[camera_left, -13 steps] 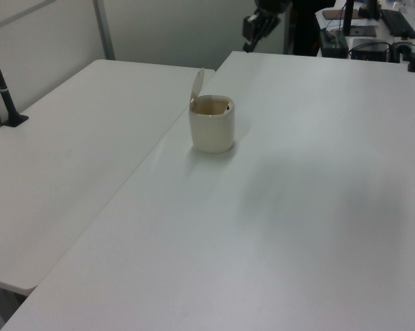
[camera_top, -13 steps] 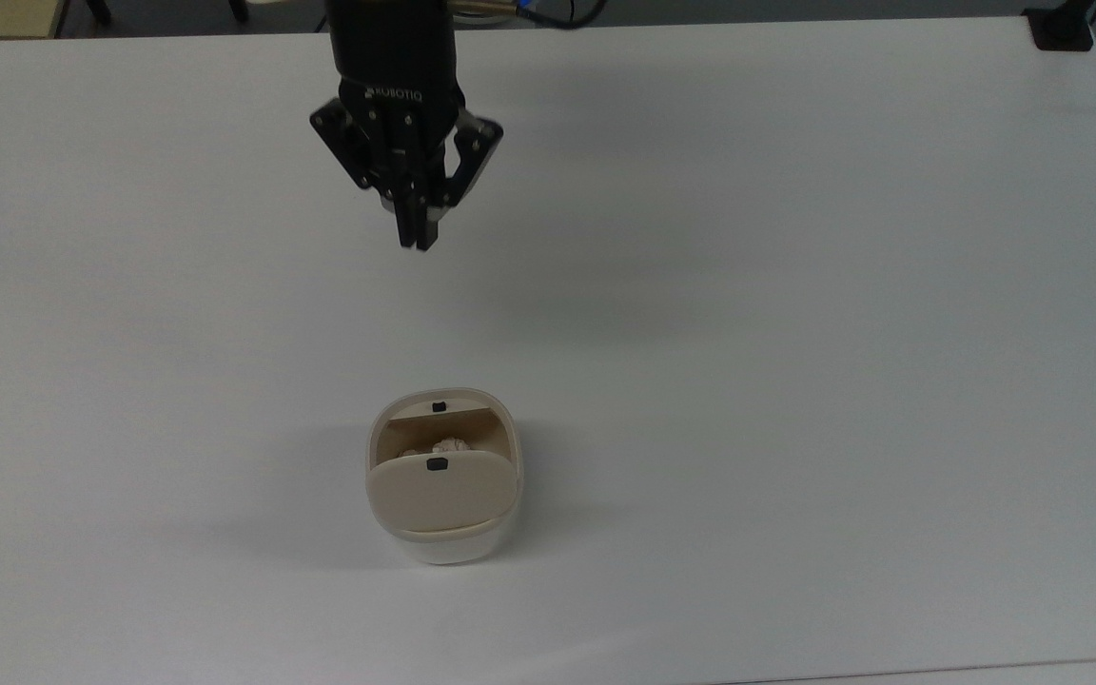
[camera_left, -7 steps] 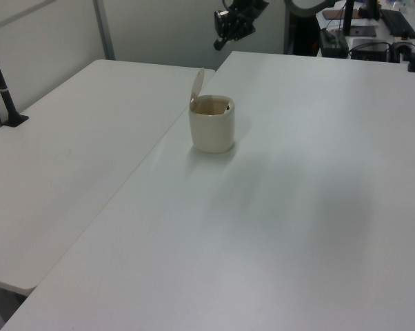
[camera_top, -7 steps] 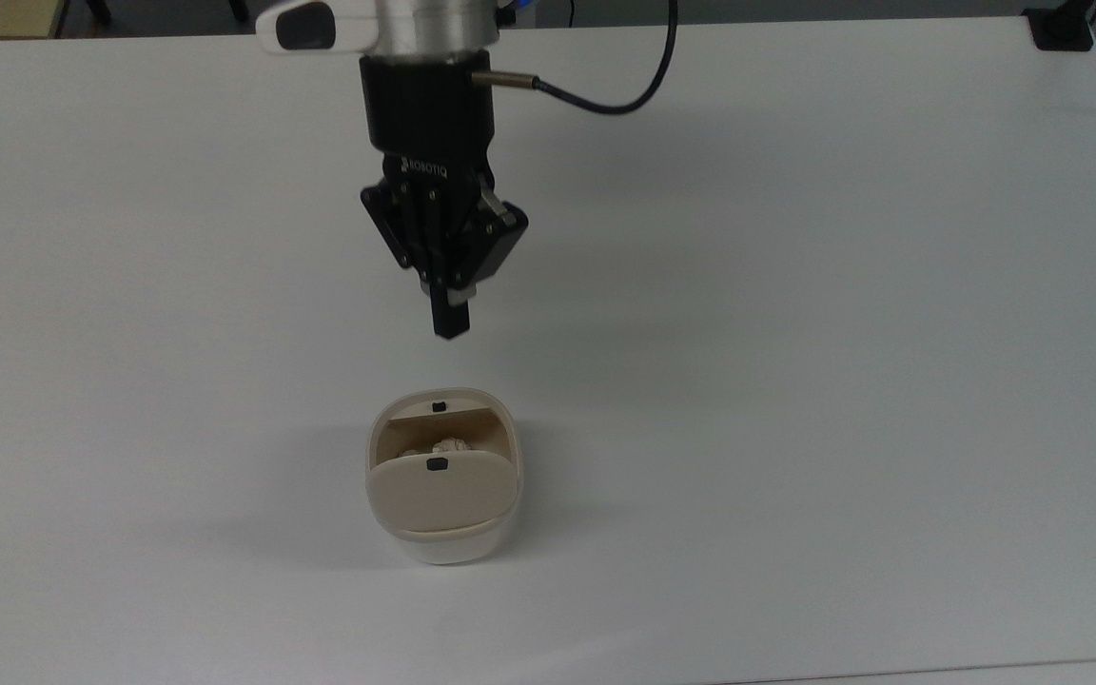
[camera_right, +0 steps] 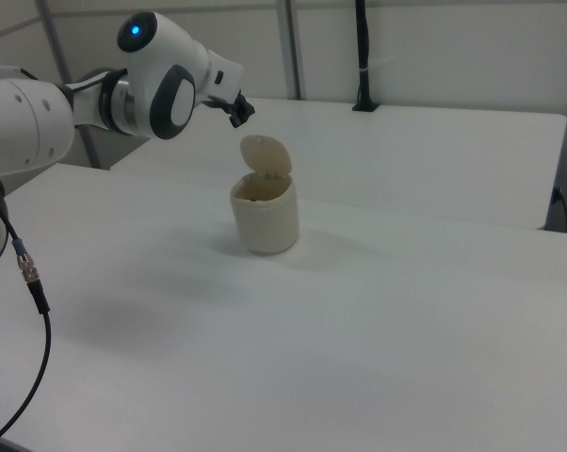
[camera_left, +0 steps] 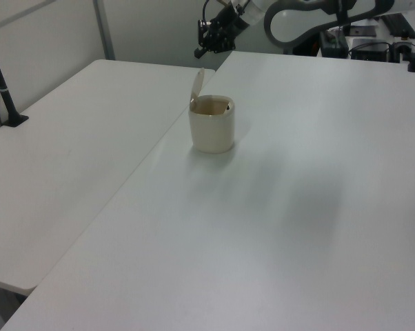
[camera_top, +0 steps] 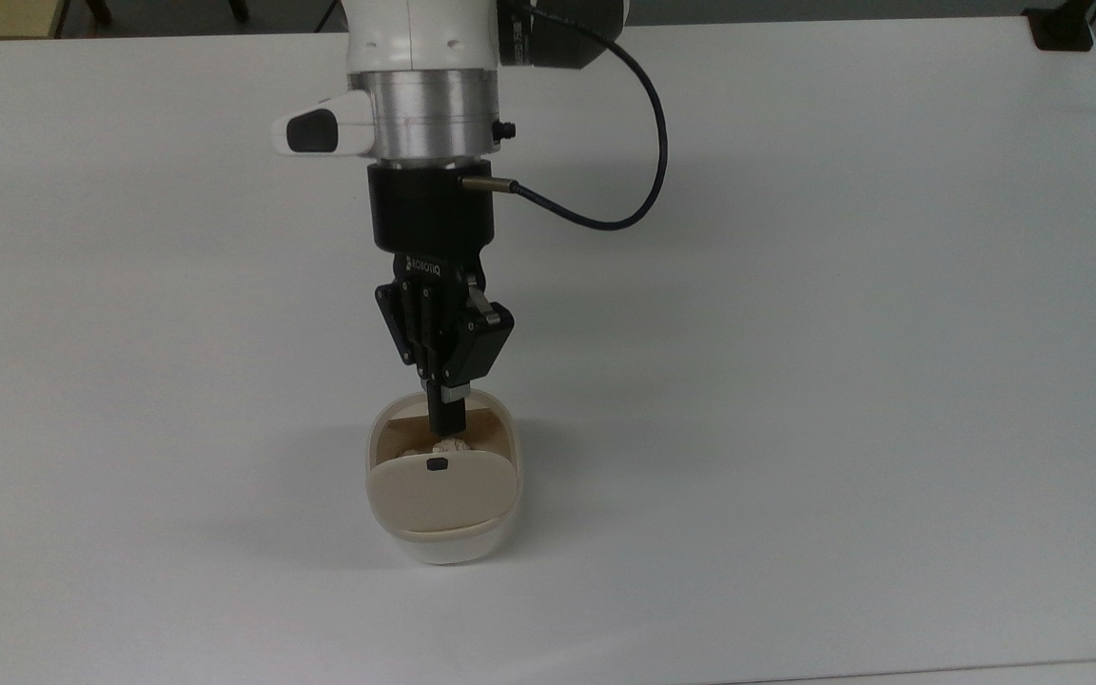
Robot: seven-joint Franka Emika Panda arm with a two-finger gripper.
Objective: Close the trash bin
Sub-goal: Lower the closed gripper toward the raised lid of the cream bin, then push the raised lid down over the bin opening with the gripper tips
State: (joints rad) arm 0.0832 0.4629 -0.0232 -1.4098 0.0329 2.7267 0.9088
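Top view: the trash bin (camera_top: 441,490) stands on the white table (camera_top: 843,381), nearer the frame's bottom edge, its beige lid (camera_top: 441,495) hinged up and open, a small black button (camera_top: 436,465) on it, crumpled pale paper (camera_top: 451,444) showing inside the mouth. Just beyond, my gripper (camera_top: 446,421) hangs over the bin's far rim, its two fingers pressed together into one dark bar with no gap between them, holding nothing; the tip overlaps the opening, and I cannot tell from this angle how high above it I am. A black cable (camera_top: 624,181) loops from my wrist toward the top view's right. In the left view, a second white table (camera_left: 69,158) adjoins the first on the left view's left, a black post (camera_left: 2,86) clamped at its edge; the bin (camera_left: 211,123) sits close to the seam, lid (camera_left: 197,86) upright, and my gripper (camera_left: 206,43) is above and behind it, well clear of the lid. In the right view, my gripper (camera_right: 238,111) sits up and to the left of the raised lid (camera_right: 266,155), apart from it; my arm's white housing (camera_right: 161,75) hides the wrist.
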